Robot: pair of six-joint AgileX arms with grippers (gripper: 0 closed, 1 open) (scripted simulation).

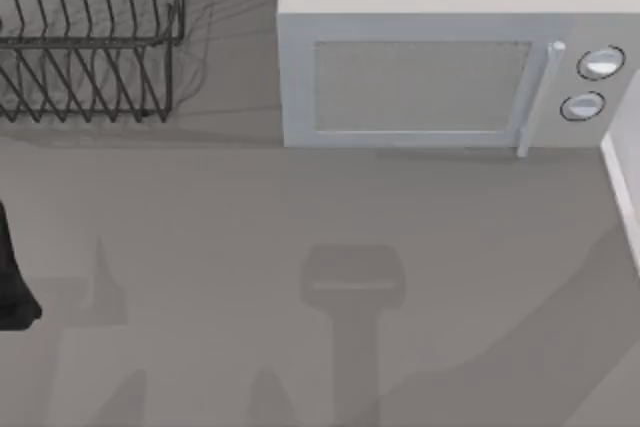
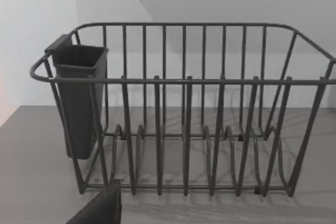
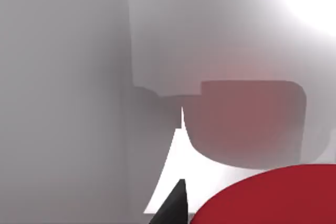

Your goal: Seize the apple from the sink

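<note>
Apple (image 3: 273,198) beside right fingers (image 3: 176,205)

Simulated kitchen counter (microwave (image 1: 455,52), wire dish rack (image 1: 90,37) beside it)

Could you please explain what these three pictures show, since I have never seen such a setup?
This is a simulated pair of AgileX robot arms at a grey table. The top view looks down from above: a dark wire dish rack stands at the back left and a pale grey boxy microwave to its right. A black piece of the left arm sits at the left edge. The left wrist view, from that arm's camera, faces the rack, with a dark cup-shaped holder on its side. The right wrist view sits very close to the smooth bright red apple against pale walls.
</note>
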